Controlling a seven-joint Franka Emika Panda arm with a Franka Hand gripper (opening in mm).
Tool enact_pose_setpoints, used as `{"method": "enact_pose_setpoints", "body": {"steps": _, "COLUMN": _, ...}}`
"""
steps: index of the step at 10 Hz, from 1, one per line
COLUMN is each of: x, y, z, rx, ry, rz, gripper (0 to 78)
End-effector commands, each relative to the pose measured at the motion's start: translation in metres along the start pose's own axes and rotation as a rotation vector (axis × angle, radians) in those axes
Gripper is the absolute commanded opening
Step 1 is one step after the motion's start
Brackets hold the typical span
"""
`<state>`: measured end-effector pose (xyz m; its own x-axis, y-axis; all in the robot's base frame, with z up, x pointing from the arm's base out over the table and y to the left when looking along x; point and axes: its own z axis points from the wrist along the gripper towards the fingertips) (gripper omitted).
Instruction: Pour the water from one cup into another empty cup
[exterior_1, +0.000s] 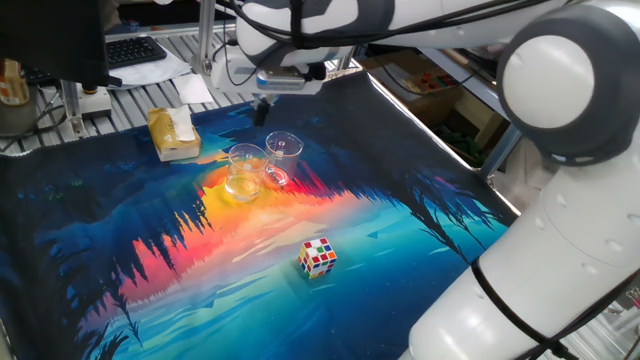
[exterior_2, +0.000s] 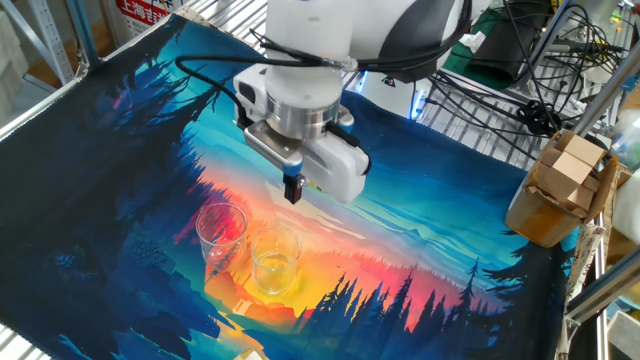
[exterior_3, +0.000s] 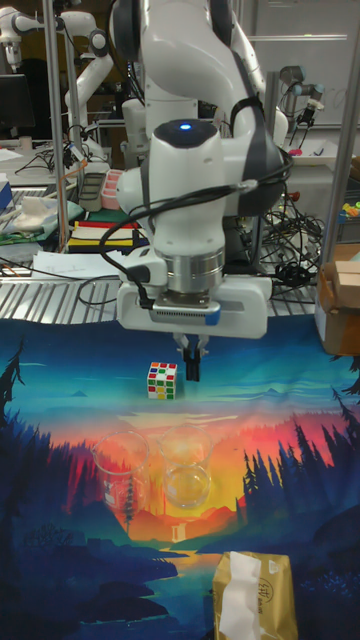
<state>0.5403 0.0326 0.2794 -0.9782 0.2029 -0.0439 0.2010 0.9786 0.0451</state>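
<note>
The gripper (exterior_3: 192, 366) hangs in the air above the printed landscape mat (exterior_2: 130, 170), its two dark fingers (exterior_2: 292, 189) pointing straight down and drawn close together with nothing between them; whether a thin gap remains cannot be told. In the tall fixed view two clear glass cups stand upright on the orange part of the mat, side by side and touching or nearly so: the cup holding water (exterior_3: 186, 472) sits almost directly below the gripper, at about 6 o'clock from it, and the empty cup (exterior_3: 122, 469) stands at 9 o'clock from its neighbour. The water (exterior_2: 274, 279) shows as a shallow clear pool in the bottom of the glass. A Rubik's cube (exterior_3: 162, 380) lies on the mat at 9 o'clock from the fingertips, a little beyond the cups toward the robot's base. A yellow tissue pack (exterior_3: 253, 596) lies at the near edge of the mat, at roughly 5 o'clock from the cups. A cardboard box (exterior_2: 556, 196) stands on the far right corner of the mat.
</note>
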Motion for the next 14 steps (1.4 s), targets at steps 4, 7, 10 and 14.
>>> {"method": "enact_pose_setpoints", "body": {"steps": 4, "x": -0.0023, "y": 0.0058, "z": -0.0055, "rx": -0.004, "ry": 0.029, "rz": 0.019, "gripper": 0.0}}
{"method": "enact_pose_setpoints", "body": {"steps": 7, "x": -0.0015, "y": 0.0066, "z": -0.0064, "rx": -0.007, "ry": 0.042, "rz": 0.020, "gripper": 0.0}}
{"method": "enact_pose_setpoints", "body": {"steps": 10, "x": -0.0004, "y": 0.0068, "z": -0.0070, "rx": -0.005, "ry": 0.049, "rz": 0.014, "gripper": 0.0}}
{"method": "enact_pose_setpoints", "body": {"steps": 14, "x": -0.0004, "y": 0.0068, "z": -0.0070, "rx": -0.050, "ry": 0.045, "rz": 0.057, "gripper": 0.0}}
